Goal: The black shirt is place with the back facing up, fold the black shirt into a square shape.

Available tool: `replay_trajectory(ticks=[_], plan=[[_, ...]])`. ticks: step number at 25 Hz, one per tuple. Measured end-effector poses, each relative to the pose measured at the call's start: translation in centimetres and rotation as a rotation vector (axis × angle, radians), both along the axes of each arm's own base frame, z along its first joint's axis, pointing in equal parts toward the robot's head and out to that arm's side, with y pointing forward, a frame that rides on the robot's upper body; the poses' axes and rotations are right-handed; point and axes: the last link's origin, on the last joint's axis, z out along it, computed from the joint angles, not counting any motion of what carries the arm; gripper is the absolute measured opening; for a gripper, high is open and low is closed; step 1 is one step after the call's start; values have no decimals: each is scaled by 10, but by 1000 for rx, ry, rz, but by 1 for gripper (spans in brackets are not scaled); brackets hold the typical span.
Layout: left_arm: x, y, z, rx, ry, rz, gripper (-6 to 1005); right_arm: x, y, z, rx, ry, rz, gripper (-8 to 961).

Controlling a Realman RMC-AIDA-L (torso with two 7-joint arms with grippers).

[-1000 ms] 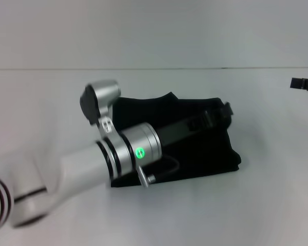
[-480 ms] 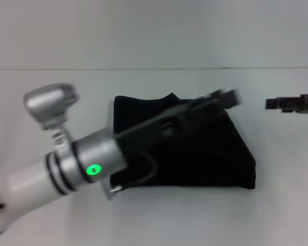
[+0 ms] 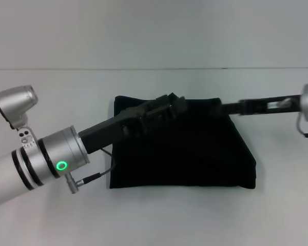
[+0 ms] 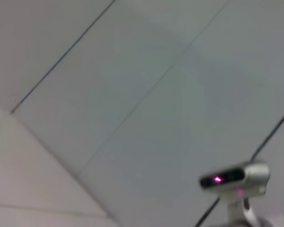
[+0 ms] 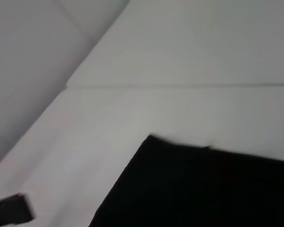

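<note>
Black shirt (image 3: 195, 154) partly hidden by left gripper (image 3: 167, 110); apparently folded.

I see a pale white table (image 3: 159, 220) meeting a plain wall (image 3: 154, 31) along 1 thin dark seam.

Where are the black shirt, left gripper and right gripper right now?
black shirt (image 3: 195, 154): head view, middle of folded fabric.
left gripper (image 3: 175, 102): head view, fingertip end.
right gripper (image 3: 227, 107): head view, fingertip end.
</note>
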Motion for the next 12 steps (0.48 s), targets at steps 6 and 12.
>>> replay_trajectory(ticks=[6,12], plan=[[-16,-1,13,-39,130,-44,839,-19,-3,-23,-106,-128,124,771],[-31,-21,31,-56,217,-172,838,-31,-6,-33,-145,-196,213,655]])
